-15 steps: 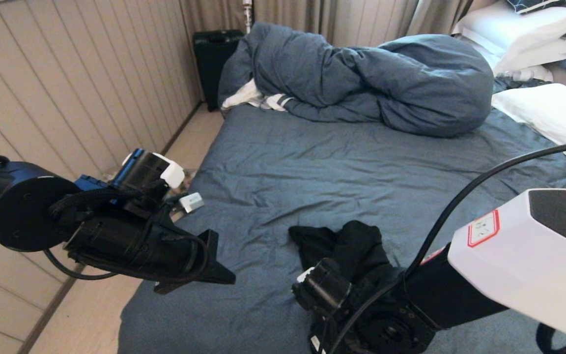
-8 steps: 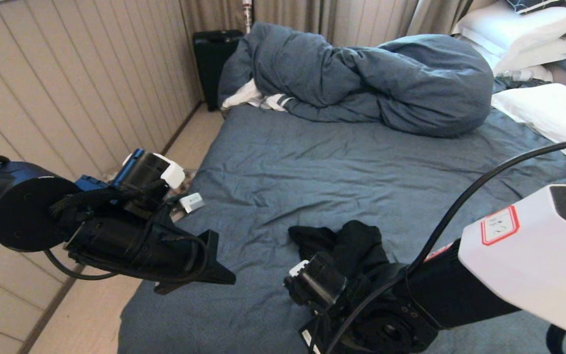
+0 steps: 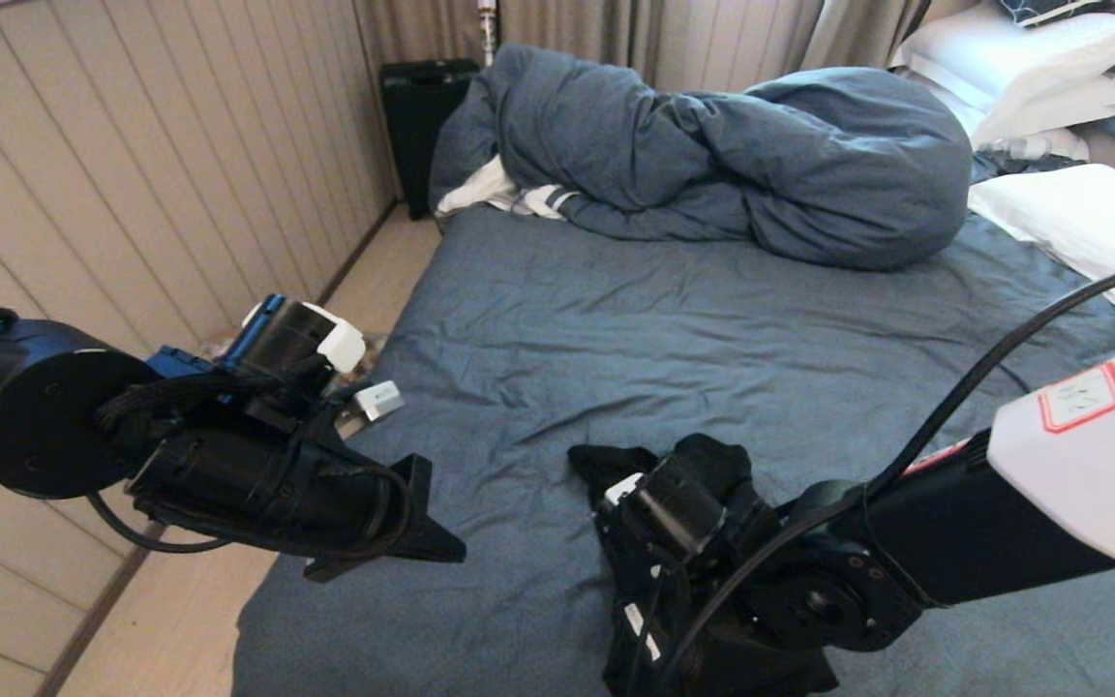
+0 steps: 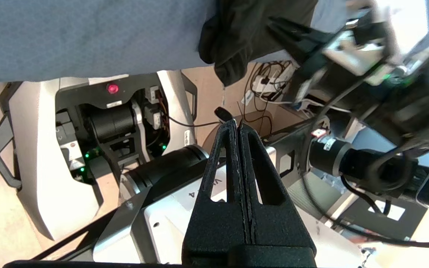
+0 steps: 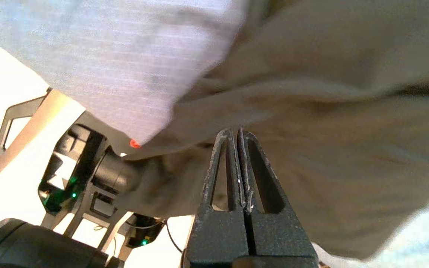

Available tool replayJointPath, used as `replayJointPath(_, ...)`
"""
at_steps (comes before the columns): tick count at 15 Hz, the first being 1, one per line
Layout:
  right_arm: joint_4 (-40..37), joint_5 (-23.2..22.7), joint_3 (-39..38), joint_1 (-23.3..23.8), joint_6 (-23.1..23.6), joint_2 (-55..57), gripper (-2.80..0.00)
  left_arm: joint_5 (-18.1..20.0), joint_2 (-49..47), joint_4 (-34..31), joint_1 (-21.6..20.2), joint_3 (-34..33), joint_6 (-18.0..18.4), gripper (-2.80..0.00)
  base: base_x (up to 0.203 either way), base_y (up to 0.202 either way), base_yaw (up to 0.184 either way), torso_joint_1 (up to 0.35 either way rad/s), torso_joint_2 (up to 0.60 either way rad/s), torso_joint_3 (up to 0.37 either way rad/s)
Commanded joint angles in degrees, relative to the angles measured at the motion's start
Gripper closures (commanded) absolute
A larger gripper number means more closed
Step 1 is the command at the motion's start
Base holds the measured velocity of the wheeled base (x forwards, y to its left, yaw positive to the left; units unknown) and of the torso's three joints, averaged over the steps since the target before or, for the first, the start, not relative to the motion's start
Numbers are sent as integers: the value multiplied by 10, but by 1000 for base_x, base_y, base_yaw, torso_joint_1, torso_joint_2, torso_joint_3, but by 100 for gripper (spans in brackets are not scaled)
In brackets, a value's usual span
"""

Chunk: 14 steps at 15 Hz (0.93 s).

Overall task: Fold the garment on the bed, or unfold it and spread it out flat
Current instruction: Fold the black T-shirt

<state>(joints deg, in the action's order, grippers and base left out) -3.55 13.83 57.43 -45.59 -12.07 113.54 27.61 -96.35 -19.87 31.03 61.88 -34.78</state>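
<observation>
Black and angular, the left claw [image 3: 422,542] hangs over the near left corner of the bed [image 3: 693,329], its jaws pressed flat together with nothing between them, apart from the clothing. To its right, close to the near edge of the wrinkled blue-grey sheet, lies the garment [image 3: 703,474], a crumpled black T-shirt heaped on itself so that no print or label shows; part of it droops over the edge of the mattress. The right arm reaches across from the right and dips low against that heap. From the right wrist view the right claw [image 5: 239,136] is narrow too, jaws closed tip to tip, with folds of cloth just beyond them; whether any fabric is pinched there I cannot tell, though none shows between the tips.

As I read it, the shirt is nowhere near flat, so the step in hand is getting a proper hold on it. Doing that well means opening the jaws before pressing in, catching a single edge such as a hem or shoulder instead of a thick wad, and keeping clear of the sheet beneath so that it is not dragged up as well.

Farther back, a bunched blue-grey duvet [image 3: 732,155] sits well apart from the work.
</observation>
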Motion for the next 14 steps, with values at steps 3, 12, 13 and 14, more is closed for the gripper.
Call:
replayJointPath(3,0,1,-14,22,0,-25,0,2,0,-1,2,-1,-2,0,0,0,0,0,0,0)
replayJointPath(12,3,1,-27,191,32,-53,0,2,2,-1,4,-2,-2,0,0,0,0,0,0,0)
replayJointPath(13,3,1,-27,191,32,-53,0,2,2,-1,4,-2,-2,0,0,0,0,0,0,0)
replayJointPath(14,3,1,-25,193,33,-52,0,2,3,-1,4,-2,-2,0,0,0,0,0,0,0)
